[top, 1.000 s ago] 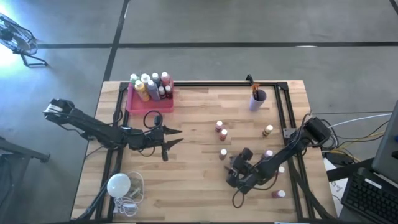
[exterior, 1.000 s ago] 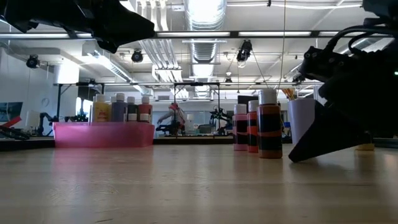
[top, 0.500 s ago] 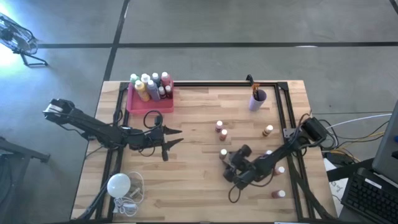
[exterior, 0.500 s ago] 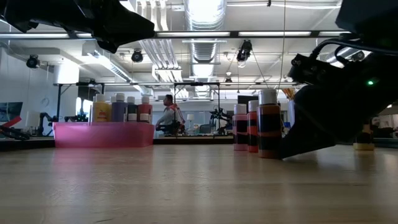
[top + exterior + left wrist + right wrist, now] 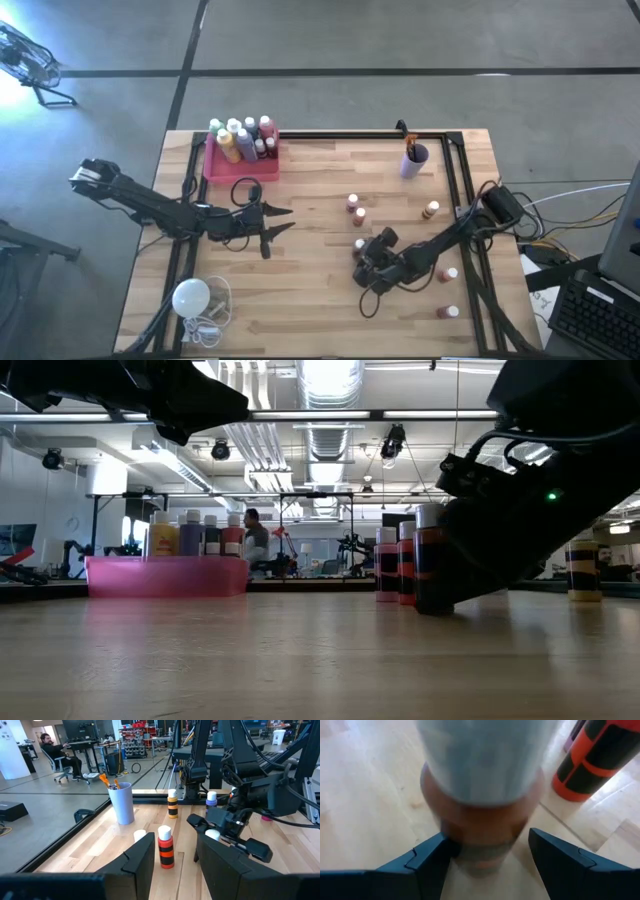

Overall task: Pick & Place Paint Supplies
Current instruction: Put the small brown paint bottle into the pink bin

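Right gripper (image 5: 362, 262), jaws open, has advanced toward ten o'clock and now straddles brown bottle (image 5: 482, 827); grasp imminent. Left gripper (image 5: 280, 220) stays open, idle.

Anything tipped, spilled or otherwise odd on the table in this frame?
Nothing spilled or tipped. The loose paint bottles all stand upright and the pink tray sits square. There is a white bulb with cord at the table's near left corner.
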Available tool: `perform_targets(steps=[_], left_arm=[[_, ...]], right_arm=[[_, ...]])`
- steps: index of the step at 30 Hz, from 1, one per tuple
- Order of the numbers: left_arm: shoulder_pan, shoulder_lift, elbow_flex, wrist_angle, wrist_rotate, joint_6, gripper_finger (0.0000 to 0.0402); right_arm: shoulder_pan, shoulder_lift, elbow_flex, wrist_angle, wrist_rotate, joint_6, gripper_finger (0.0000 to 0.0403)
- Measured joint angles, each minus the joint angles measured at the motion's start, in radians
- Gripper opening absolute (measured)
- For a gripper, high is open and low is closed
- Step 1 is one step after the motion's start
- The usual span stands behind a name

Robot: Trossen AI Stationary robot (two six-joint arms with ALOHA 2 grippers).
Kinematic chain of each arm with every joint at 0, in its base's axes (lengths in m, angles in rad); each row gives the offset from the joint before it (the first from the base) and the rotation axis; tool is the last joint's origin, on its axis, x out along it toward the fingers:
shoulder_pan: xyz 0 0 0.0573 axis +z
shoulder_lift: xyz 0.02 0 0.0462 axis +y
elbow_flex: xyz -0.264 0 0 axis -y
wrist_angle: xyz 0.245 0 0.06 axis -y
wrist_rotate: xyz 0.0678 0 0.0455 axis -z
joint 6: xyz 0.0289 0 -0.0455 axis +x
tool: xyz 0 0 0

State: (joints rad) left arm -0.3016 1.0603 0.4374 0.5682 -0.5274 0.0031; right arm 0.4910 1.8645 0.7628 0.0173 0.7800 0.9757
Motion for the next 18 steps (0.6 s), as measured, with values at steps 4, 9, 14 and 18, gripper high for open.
perform_targets(steps=[4, 9, 14, 18], left_arm=[[0.0, 0.0, 0.0, 0.0, 0.0, 0.0, 0.0153], [0.0, 0.0, 0.0, -0.001, 0.0, 0.0, 0.0154], [0.0, 0.0, 0.0, -0.001, 0.0, 0.0, 0.0154], [0.0, 0.0, 0.0, -0.001, 0.0, 0.0, 0.0154]], right_arm=[[-0.02, 0.0, 0.0, 0.002, -0.004, -0.011, 0.0273], [-0.026, 0.0, 0.0, 0.005, -0.011, -0.015, 0.0276], [-0.025, 0.0, 0.0, 0.01, -0.004, -0.019, 0.0247], [-0.026, 0.0, 0.0, 0.013, 0.001, -0.026, 0.0209]])
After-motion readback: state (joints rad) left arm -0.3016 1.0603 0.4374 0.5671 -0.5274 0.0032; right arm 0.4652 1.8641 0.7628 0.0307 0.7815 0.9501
